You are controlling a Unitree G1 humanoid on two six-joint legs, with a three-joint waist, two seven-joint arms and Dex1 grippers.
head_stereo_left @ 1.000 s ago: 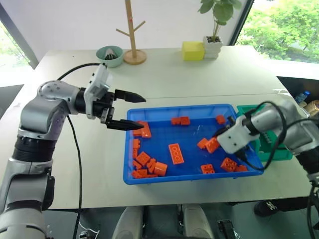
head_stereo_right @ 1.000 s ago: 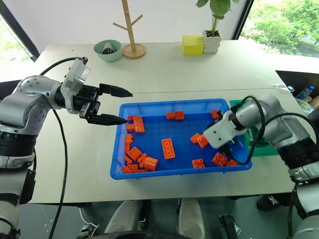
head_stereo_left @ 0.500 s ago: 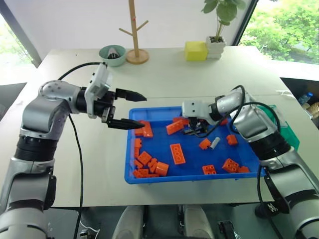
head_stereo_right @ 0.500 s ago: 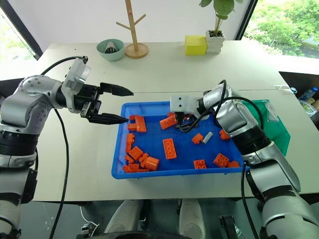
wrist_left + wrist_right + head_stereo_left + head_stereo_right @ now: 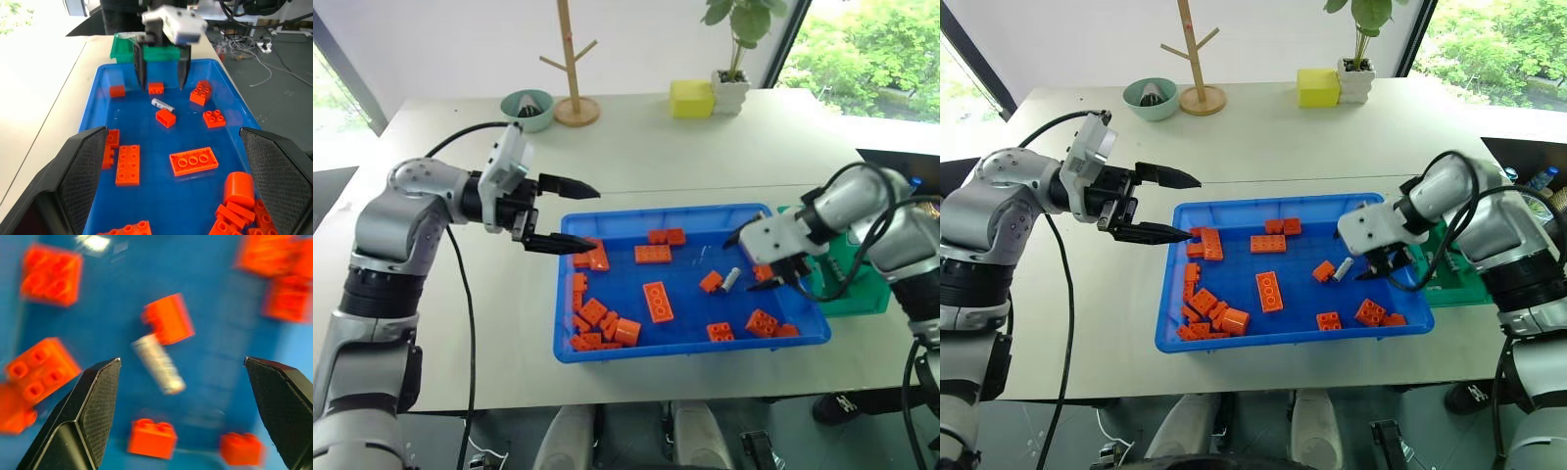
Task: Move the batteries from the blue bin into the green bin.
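**Right claw spread wide above one battery in the blue tray, nothing held**

You had the right gripper (image 5: pixel 1368 253) hanging over the right-hand part of the large, shallow, bright blue plastic tray (image 5: pixel 570 352). Its two black fingers (image 5: pixel 95 406) stood far apart and carried nothing. A single small silvery-white cylindrical battery (image 5: pixel 159 363) lay on the tray floor directly beneath the gap between those fingers, not touched by either. One end of it rested against a small orange plastic toy brick (image 5: pixel 168 318). In the head views that battery (image 5: pixel 732 278) lay just to the inner side of the claw, with the brick on its far side.

The small, deep green plastic bin (image 5: pixel 862 294) stood just behind the right gripper, against the tray's right-hand end. Its inside could not be judged from these views.

You held the left gripper (image 5: pixel 578 215) at the tray's upper left corner, pointing across toward the right claw. Its fingers were parted and empty. A pair of orange bricks (image 5: pixel 596 257) lay just below its lower finger, inside the rim. More loose orange bricks (image 5: pixel 600 323) sat clustered in the tray's near left corner, well apart from both claws.
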